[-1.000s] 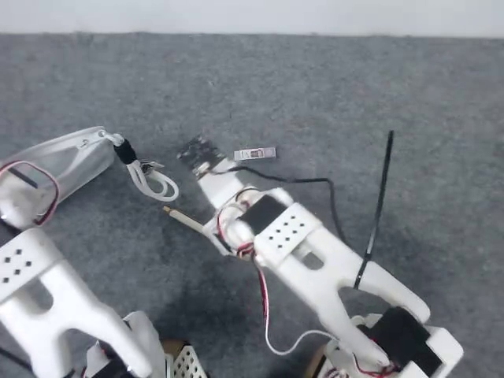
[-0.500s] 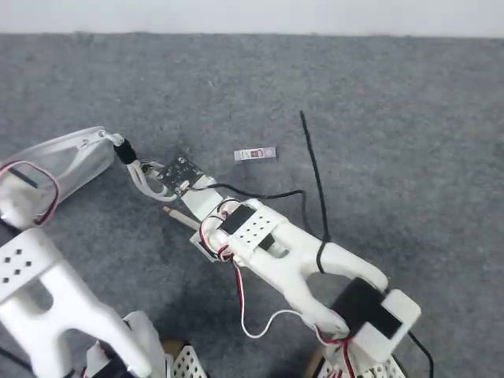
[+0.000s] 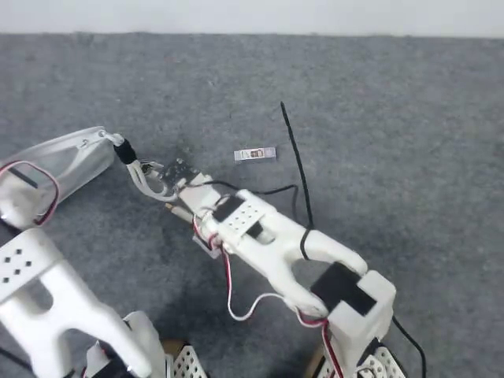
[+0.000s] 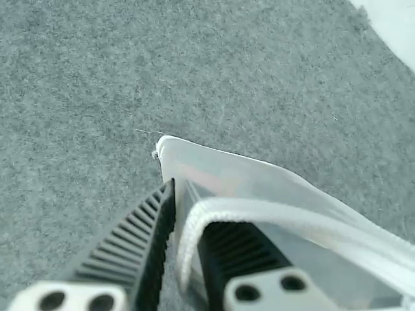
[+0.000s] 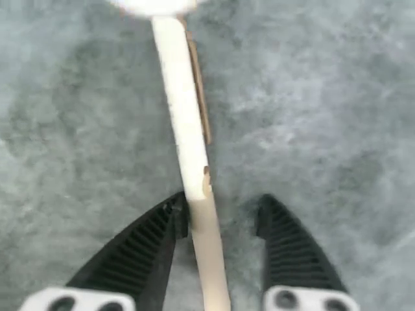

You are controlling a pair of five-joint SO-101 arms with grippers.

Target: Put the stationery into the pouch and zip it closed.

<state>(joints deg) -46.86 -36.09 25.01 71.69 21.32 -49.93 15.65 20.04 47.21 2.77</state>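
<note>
At far left, pinching the white-zippered rim of the clear plastic pouch (image 3: 67,161) with the left gripper (image 4: 188,208), black-tabbed white cord pull (image 3: 146,177) lying on the grey carpet (image 3: 394,94). Just right of that, straddling the slim cream pencil-like stick (image 5: 185,123) with the right gripper (image 5: 220,210), jaws apart, one touching the stick, nothing held. Farther right, small white rectangular eraser-like piece (image 3: 255,154) untouched. Seemingly the pick-up step: next, probably closing squarely on the stick, lifting, carrying it to the pouch mouth.
</note>
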